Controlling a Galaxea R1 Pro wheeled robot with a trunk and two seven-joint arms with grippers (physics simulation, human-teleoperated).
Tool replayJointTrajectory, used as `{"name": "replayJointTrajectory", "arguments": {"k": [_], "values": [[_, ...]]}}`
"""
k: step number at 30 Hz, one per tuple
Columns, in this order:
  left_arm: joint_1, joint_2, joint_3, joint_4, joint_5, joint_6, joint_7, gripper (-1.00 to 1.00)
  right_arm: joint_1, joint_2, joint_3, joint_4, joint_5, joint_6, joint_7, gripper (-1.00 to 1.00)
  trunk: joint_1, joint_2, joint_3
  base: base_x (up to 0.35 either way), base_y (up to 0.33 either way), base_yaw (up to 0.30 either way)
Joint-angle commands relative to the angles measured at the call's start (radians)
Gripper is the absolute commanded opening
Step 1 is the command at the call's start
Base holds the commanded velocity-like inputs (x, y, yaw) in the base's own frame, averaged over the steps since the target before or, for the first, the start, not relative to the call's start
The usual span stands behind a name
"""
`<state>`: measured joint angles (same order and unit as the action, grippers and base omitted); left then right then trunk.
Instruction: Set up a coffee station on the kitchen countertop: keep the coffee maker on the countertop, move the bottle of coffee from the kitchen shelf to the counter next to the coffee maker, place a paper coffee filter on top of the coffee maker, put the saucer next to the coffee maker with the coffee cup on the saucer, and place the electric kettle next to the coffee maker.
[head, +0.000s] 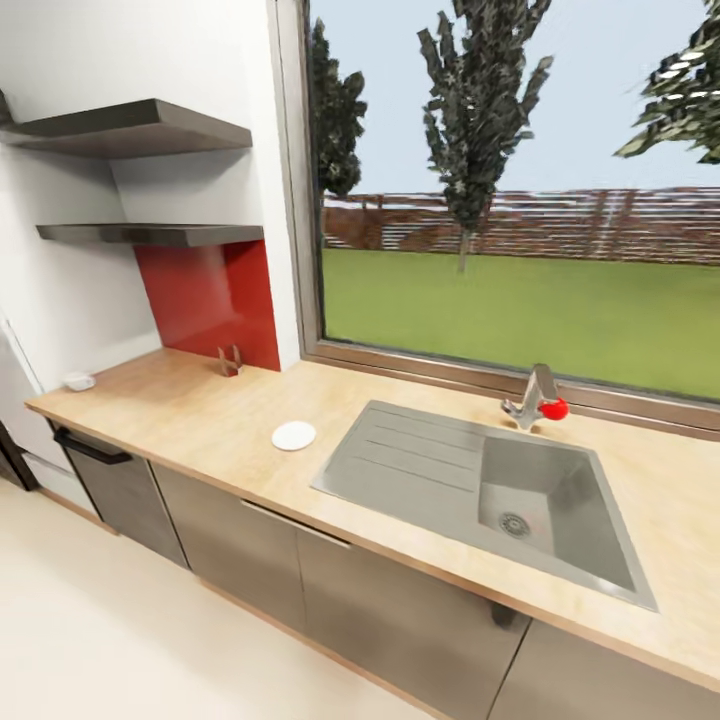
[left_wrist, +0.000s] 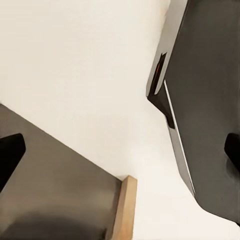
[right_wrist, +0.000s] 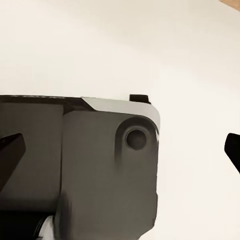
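Kitchen countertop (head: 200, 420), window side.
Saucer (head: 294, 435) lay beside sink (head: 480, 480); left gripper (left_wrist: 120, 150) and right gripper (right_wrist: 120, 150) spread wide, empty.

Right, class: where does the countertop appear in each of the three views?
Head view: the countertop runs across the middle, around the sink.
Left wrist view: a wooden edge strip beside a grey panel.
Right wrist view: a tan sliver at a corner.
Shared landmark: the pale floor.
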<state>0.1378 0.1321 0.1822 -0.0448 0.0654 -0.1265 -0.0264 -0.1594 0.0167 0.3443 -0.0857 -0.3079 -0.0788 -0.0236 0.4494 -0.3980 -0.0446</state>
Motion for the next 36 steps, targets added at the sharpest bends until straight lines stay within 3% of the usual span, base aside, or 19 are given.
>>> {"name": "replayJointTrajectory", "arguments": {"k": [1, 12, 18, 26, 36], "values": [[0.0, 0.0, 0.002, -0.001, 0.007, -0.001, -0.003, 1.0, -0.001, 0.0, 0.008, 0.001, -0.009, -0.004, -0.002, 1.0, 0.001, -0.002, -0.002, 0.0, 0.329, 0.282], [-0.001, 0.005, 0.002, -0.001, 0.008, -0.001, -0.003, 1.0, -0.001, -0.001, 0.008, 0.001, -0.009, -0.004, -0.002, 1.0, 0.001, -0.002, -0.002, 0.016, 0.33, 0.277], [-0.001, 0.005, 0.002, -0.001, 0.007, -0.001, -0.003, 1.0, -0.001, -0.001, 0.008, 0.001, -0.01, -0.005, -0.001, 1.0, 0.001, -0.002, -0.005, 0.12, 0.334, 0.102], [0.0, 0.003, 0.002, -0.001, 0.007, -0.001, -0.003, 1.0, -0.001, -0.001, 0.008, 0.001, -0.01, -0.006, -0.001, 1.0, 0.001, -0.002, -0.006, 0.175, 0.314, -0.003], [-0.001, -0.002, 0.002, -0.001, 0.007, -0.001, -0.003, 1.0, -0.002, -0.001, 0.008, 0.001, -0.01, -0.005, -0.001, 1.0, 0.001, -0.002, -0.006, 0.187, 0.289, -0.256]]}}
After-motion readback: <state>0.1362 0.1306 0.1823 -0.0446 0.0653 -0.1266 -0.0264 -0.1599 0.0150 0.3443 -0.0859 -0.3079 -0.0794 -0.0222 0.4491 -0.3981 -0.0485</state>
